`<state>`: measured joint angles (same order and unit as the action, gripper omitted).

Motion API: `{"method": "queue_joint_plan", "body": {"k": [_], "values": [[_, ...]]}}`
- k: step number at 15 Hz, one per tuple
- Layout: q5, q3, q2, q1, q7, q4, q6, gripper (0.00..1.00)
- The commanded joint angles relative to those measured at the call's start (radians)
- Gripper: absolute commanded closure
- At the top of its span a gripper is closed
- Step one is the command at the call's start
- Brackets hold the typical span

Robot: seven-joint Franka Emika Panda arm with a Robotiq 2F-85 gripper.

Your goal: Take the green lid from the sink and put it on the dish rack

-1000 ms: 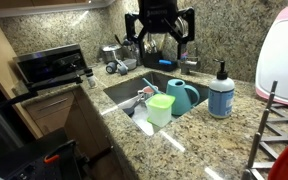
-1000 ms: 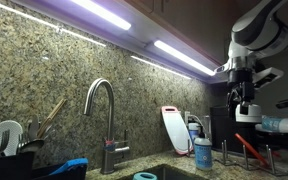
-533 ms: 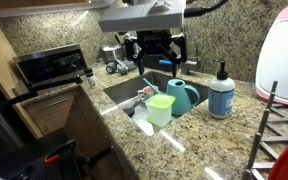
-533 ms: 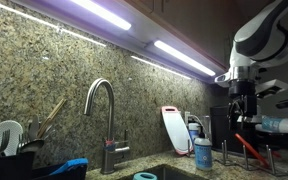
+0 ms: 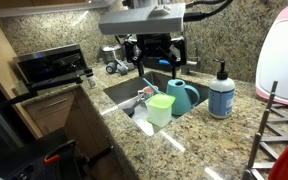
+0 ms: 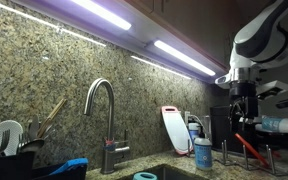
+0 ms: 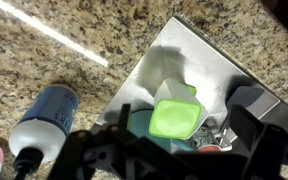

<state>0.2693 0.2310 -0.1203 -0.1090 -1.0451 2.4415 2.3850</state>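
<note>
Wrist view is showing the green lid [image 7: 176,115] sitting in the sink [image 7: 189,55], teal jug [image 7: 136,122] just beside; gripper [image 5: 160,58] is hovering above, wide open, empty.

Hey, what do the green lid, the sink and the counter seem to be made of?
The green lid is likely plastic: pale lime, slightly translucent, with a soft sheen. The sink seems to be metal: pale grey with a dull sheen. The counter looks like polished granite: speckled brown and black, glossy, with a bright reflected streak.
</note>
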Motion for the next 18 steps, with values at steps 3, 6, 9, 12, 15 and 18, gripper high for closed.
{"method": "queue_joint_plan", "body": {"k": [3, 6, 9, 12, 15, 18], "values": [[0.019, 0.01, 0.065, -0.019, -0.094, 0.023, 0.068, 0.0], [0.062, 0.001, 0.12, -0.031, -0.148, 0.049, 0.167, 0.0], [0.136, -0.021, 0.171, -0.043, -0.23, 0.073, 0.277, 0.0], [0.197, -0.03, 0.206, -0.03, -0.296, 0.093, 0.368, 0.0], [0.21, -0.053, 0.211, -0.019, -0.304, 0.127, 0.408, 0.0], [0.235, -0.094, 0.191, 0.001, -0.31, 0.181, 0.438, 0.0]]}}
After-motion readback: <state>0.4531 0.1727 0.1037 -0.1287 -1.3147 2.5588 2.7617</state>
